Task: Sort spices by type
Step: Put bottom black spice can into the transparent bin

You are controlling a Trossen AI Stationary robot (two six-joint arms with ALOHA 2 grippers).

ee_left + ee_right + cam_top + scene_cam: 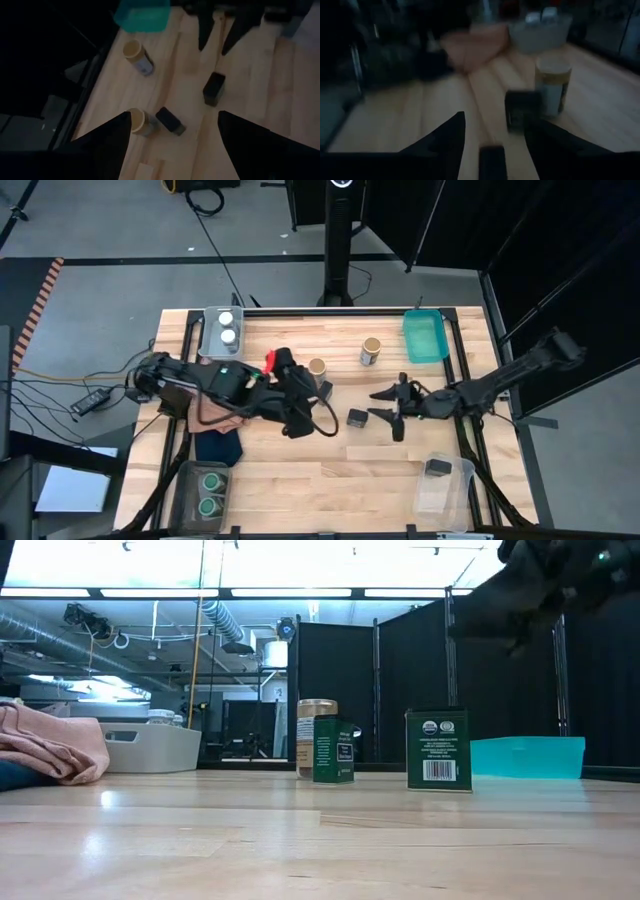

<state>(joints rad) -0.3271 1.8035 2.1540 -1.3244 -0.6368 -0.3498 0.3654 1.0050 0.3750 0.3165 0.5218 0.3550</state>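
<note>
Your right gripper [392, 418], fingers parted and empty, is hovering just beside the black tin [358, 417] mid-table, so you are lining up its pick; next, straddle it, then carry it to the clear bin [445, 495] beyond.

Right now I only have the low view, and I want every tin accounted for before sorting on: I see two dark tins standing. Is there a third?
Observer: Yes, a third tin sits inside the clear container on the right arm's side.
Operator: Which arm is nearest the loose tins?
Observer: The right gripper, fingers apart, points at the mid-table tin.
Operator: And the left?
Observer: The left gripper is moving, open, high above the jar and tin near mid-table.
</note>
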